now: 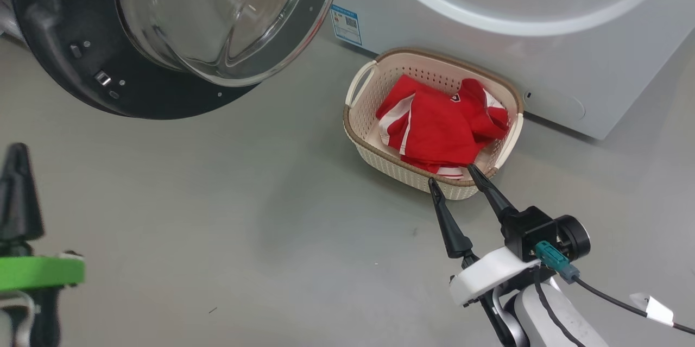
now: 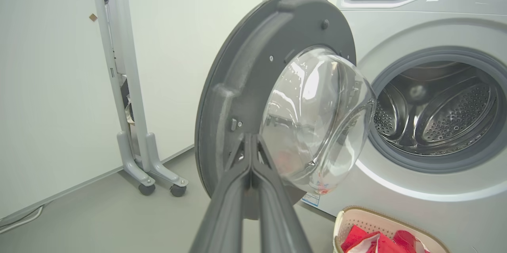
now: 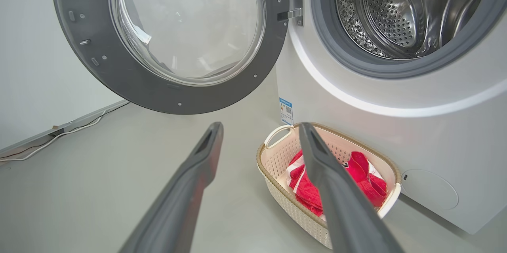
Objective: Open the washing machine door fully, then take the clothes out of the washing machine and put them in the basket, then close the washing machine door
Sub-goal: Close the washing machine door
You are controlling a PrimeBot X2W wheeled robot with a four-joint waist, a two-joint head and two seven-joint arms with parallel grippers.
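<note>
Red clothes (image 1: pixel 440 130) heaped in basket (image 1: pixel 374 158) before washing machine (image 1: pixel 570 64), beside wide-open washing machine door (image 1: pixel 65 64). Left pincer (image 2: pixel 250 137) closed on nothing, aimed at door rim; right pincer (image 1: pixel 452 173) spread, empty, at basket edge.

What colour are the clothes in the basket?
The clothes are bright red with white stripes; the head view shows them best.

Bright, even light; faint, soft shadows

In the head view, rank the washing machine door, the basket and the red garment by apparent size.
1. washing machine door, partly cropped
2. basket
3. red garment, inside the basket
</note>
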